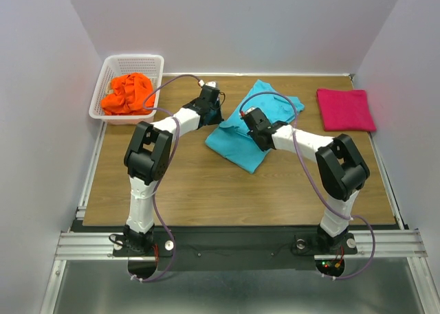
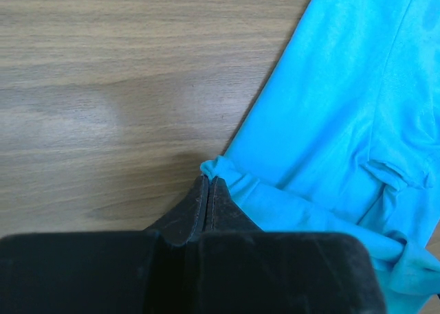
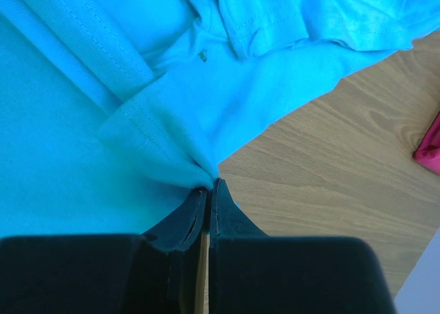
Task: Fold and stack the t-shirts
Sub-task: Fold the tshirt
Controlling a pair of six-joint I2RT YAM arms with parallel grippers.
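The turquoise-blue t-shirt lies partly folded mid-table. My left gripper is shut on its left edge; the pinched cloth bunches at the fingertips of the left gripper. My right gripper is at the shirt's right edge, shut on a fold of the same shirt, with cloth gathered at the tips of the right gripper. A magenta-pink t-shirt lies folded at the back right, and its corner shows in the right wrist view. The orange t-shirt sits crumpled in the basket.
A white lattice basket stands at the back left corner, close to the left wall. White walls close in the wooden table at the back and both sides. A metal rail runs along the near edge by the arm bases.
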